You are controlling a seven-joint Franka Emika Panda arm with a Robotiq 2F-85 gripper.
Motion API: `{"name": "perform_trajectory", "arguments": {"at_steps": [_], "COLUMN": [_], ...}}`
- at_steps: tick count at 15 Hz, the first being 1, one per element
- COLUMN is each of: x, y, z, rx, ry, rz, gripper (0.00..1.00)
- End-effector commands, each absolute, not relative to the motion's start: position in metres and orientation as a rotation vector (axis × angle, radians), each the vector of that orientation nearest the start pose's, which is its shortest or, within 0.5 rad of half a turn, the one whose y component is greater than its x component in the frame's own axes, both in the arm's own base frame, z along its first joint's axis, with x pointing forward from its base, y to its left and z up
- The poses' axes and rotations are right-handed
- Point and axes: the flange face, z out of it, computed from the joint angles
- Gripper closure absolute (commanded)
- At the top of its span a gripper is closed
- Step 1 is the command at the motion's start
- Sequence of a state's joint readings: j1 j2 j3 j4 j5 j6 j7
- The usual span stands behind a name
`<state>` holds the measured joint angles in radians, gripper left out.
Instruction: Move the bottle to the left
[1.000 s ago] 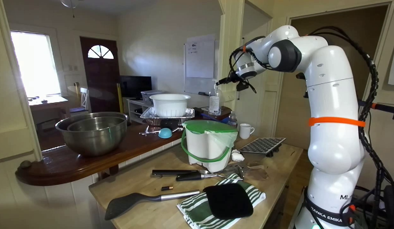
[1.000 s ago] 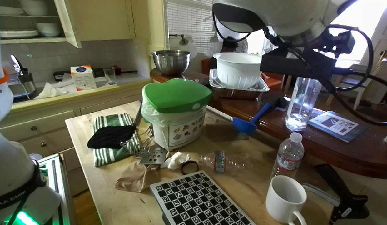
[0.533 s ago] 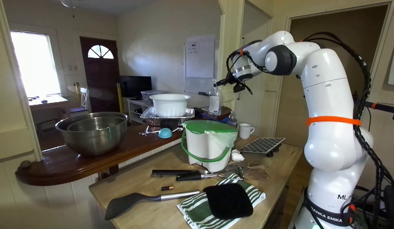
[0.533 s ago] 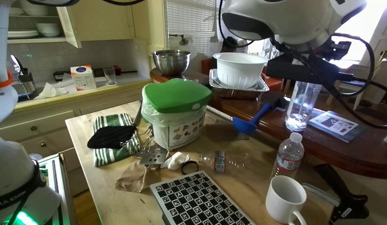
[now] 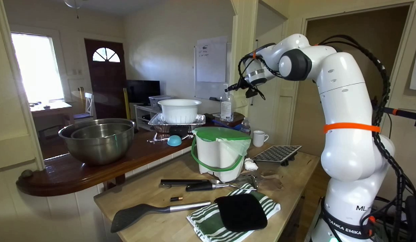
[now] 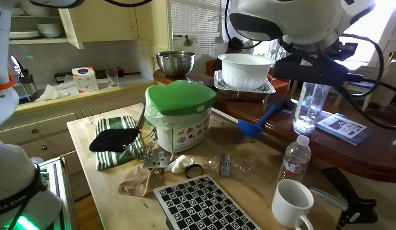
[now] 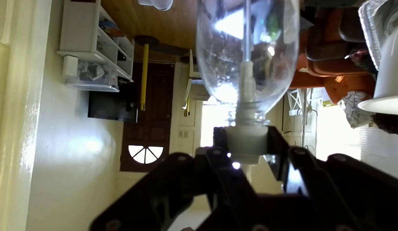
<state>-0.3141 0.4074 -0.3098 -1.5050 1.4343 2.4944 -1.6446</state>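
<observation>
The bottle [image 5: 227, 110] is clear, with a printed label and a whitish pump top, and stands upright on the dark wooden ledge. An exterior view shows its lower body [image 6: 309, 108], while the black hardware on the wrist covers its top. In the wrist view, where the picture is upside down, the clear body [image 7: 247, 73] fills the upper middle. My gripper [image 7: 247, 141] is shut on the bottle's white collar, one dark finger pressed to each side. From the side, the gripper [image 5: 227, 89] reaches in level with the pump top.
A white colander [image 6: 244, 72] in a foil tray [image 6: 242, 92], a blue scoop [image 6: 255, 126] and a leaflet [image 6: 345, 129] share the ledge [image 6: 351, 166]. Below are a green-lidded bin [image 6: 182, 127], a standing water bottle [image 6: 293, 159] and a white mug [image 6: 292, 204].
My gripper has come down slightly onto the bottle's top and its jaws have closed on the collar. The bottle has shifted very slightly on the ledge.
</observation>
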Motion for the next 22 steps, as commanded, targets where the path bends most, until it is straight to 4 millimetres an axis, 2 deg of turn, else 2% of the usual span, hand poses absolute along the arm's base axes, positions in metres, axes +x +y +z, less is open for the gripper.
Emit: {"name": "perform_trajectory", "arguments": {"at_steps": [1,5,7,12,16,17,18,22], "x": [0.586,0.546,0.518,0.436,0.381,0.411,0.403,0.407], "y": [-0.389,-0.375,-0.367,-0.348,-0.326,-0.346,-0.342,-0.343], "z": [0.542,0.589,0.602,0.615,0.614,0.617,0.617,0.613], "rx": [-2.605,-2.504,-2.46,-2.495,-2.577,-2.541,-2.544,-2.547], "ry": [-0.173,-0.236,-0.277,-0.26,-0.154,-0.215,-0.203,-0.204], "rz": [-1.713,-1.705,-1.67,-1.651,-1.648,-1.649,-1.654,-1.644], "gripper": [0.91,0.91,0.91,0.91,0.91,0.91,0.66,0.66]}}
